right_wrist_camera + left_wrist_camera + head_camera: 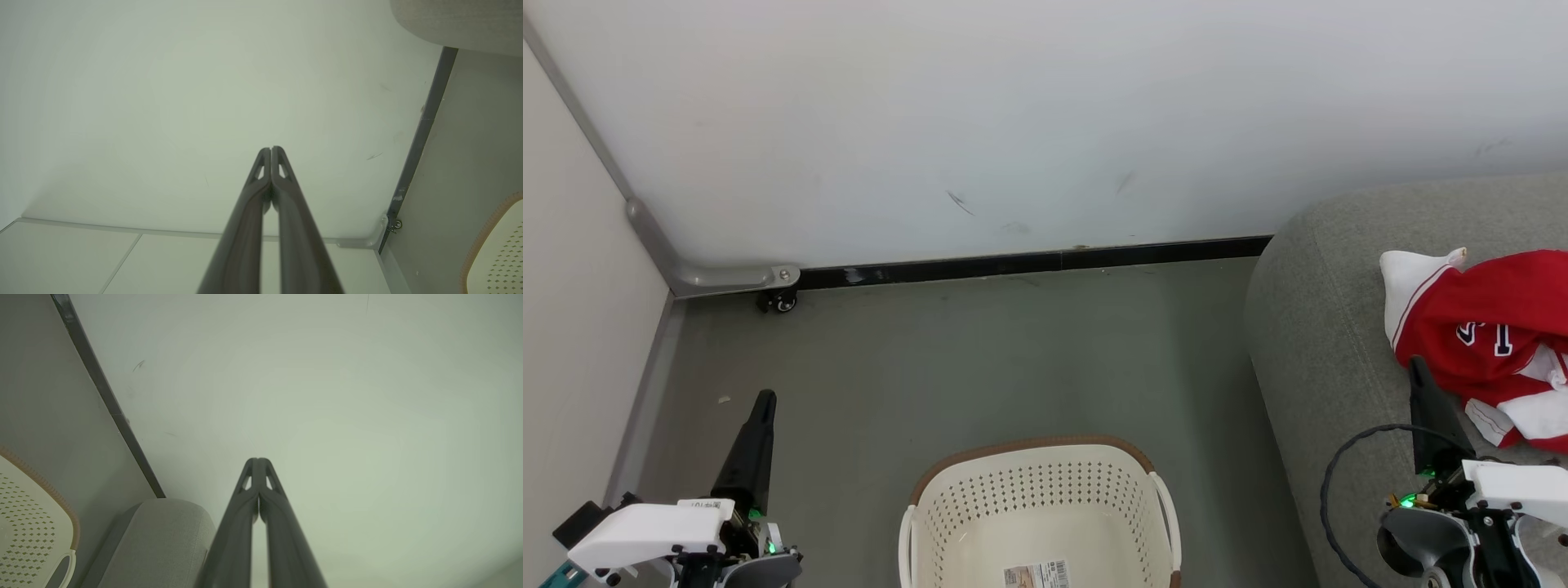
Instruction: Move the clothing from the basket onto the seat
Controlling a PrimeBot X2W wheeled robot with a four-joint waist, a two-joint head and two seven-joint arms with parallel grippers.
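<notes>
Grey floor holds the basket. Red clothing lies bunched on the seat. It looks soft, light and floppy; pinch a thick fold. Left end effector and right end effector are pressed together, empty.

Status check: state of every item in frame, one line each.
basket: upright, no clothes in the visible part
clothes: crumpled in a heap on the seat
seat: carrying the clothes
left hand: shut, holding nothing
right hand: shut, holding nothing
</notes>
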